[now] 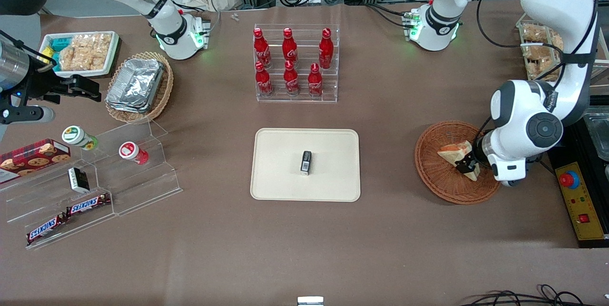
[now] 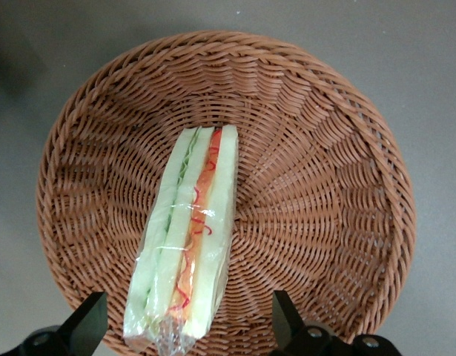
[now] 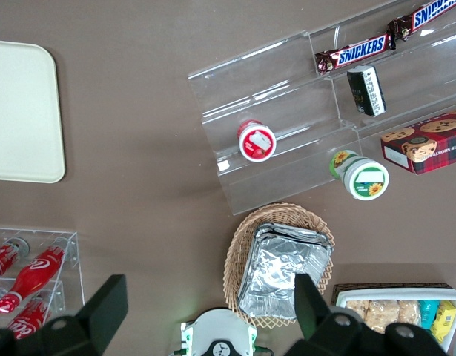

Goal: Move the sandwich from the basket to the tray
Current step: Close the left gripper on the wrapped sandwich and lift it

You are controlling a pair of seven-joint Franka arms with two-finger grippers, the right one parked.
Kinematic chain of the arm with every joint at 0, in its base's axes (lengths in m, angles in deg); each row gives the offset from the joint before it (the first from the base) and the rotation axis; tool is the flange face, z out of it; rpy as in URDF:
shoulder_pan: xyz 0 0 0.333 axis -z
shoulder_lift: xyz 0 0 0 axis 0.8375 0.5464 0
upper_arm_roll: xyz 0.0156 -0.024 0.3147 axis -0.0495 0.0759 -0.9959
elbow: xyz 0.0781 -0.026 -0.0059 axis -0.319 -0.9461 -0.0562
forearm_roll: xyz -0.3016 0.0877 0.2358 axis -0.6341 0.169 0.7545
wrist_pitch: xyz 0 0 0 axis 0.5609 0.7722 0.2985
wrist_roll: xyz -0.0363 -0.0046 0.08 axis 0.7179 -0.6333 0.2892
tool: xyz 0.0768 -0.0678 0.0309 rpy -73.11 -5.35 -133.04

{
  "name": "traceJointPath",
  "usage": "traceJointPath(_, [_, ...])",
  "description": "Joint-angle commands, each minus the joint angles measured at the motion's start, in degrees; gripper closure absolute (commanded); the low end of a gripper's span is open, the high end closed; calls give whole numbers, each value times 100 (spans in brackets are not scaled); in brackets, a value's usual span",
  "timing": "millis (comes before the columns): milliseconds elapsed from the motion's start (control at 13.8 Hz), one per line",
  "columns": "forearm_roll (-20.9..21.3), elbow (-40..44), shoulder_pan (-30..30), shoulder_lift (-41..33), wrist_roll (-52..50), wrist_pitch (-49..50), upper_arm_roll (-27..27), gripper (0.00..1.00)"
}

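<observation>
The sandwich (image 1: 454, 151) (image 2: 187, 237), a plastic-wrapped wedge of white bread with green and orange-red filling, lies in the round reddish-brown wicker basket (image 1: 428, 172) (image 2: 331, 185) toward the working arm's end of the table. My left gripper (image 1: 465, 163) (image 2: 188, 304) hangs above the basket, open. One finger stands on each side of the sandwich's near end, with gaps between the fingers (image 2: 285, 315) and the wrap. The cream tray (image 1: 285, 153) (image 3: 20, 111) lies at the table's middle.
A small black box (image 1: 306, 162) sits on the tray. Farther from the front camera stands a clear rack of red bottles (image 1: 295, 63). Toward the parked arm's end are an acrylic shelf (image 1: 95, 187) with snacks and a tan basket of foil containers (image 1: 138, 84). A yellow control box (image 1: 578, 201) lies beside the basket.
</observation>
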Motion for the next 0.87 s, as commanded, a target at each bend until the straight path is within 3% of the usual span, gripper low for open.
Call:
traceJointPath(0, [58,-337,-48,23,-224,-347,10,0])
traceJointPath(290, [76,-382,-48,339,-469,-645,10,0])
traceJointPath(362, [85,-365,-48,392,-487,-698,1,24])
traceJointPath(435, [94,-347,-48,401,-487,-699,1,77])
traceJointPath(507, [120,-347,-48,401,-479,-699,1,100])
traceJointPath(797, [120,-233,-21,340,-479,-620,-17,100])
